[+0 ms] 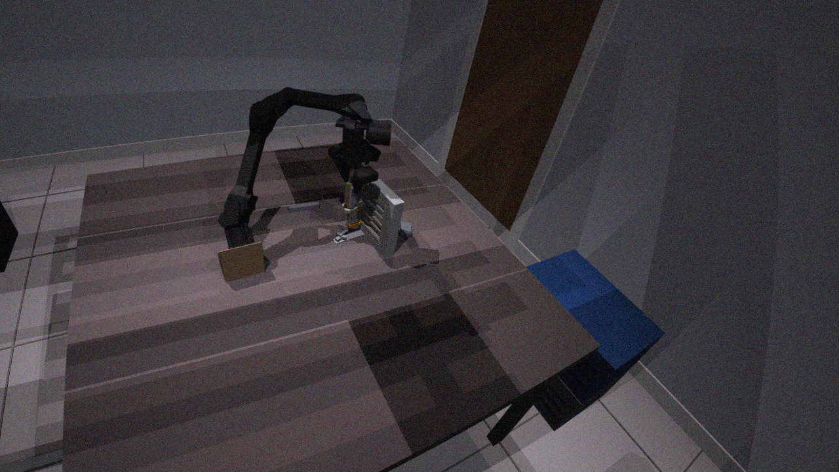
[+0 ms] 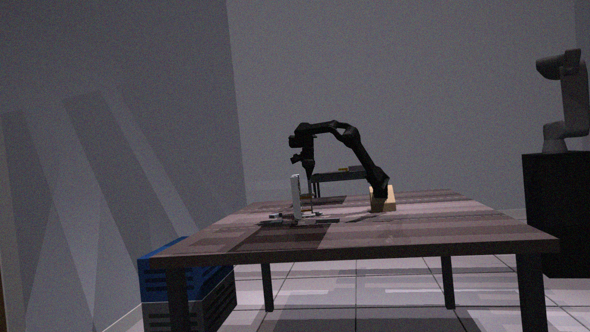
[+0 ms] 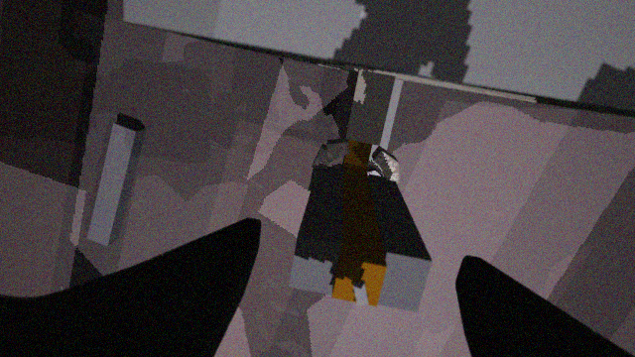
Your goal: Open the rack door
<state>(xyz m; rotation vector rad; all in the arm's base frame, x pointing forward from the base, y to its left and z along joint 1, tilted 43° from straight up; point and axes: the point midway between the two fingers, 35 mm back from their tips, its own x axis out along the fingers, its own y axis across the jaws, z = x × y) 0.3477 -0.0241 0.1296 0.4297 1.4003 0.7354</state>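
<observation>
The grey rack with its door point(image 1: 391, 225) point(image 2: 295, 198) point(image 3: 278, 25) stands upright on the table. The door looks flush with its frame, though shadow hides the seam. The upright handle point(image 1: 348, 195) point(image 2: 306, 197) point(image 3: 361, 213), grey with an orange stripe, stands out from the door's front face. It looks unturned, but I cannot be sure. My gripper point(image 1: 358, 186) point(image 2: 309, 178) point(image 3: 358, 251) is open and points down at the handle's top. In the wrist view the handle's top shows between the two black fingers, with a gap on each side. I cannot tell how far down the fingers reach.
The table point(image 1: 234, 352) point(image 2: 412, 231) bears a tan block point(image 1: 241, 262) point(image 2: 382, 200) by the arm's base. A flat grey bar point(image 1: 303, 205) point(image 3: 113, 183) lies beyond the rack in the top view. A blue crate point(image 1: 592, 305) point(image 2: 165, 272) stands on the floor beside the table.
</observation>
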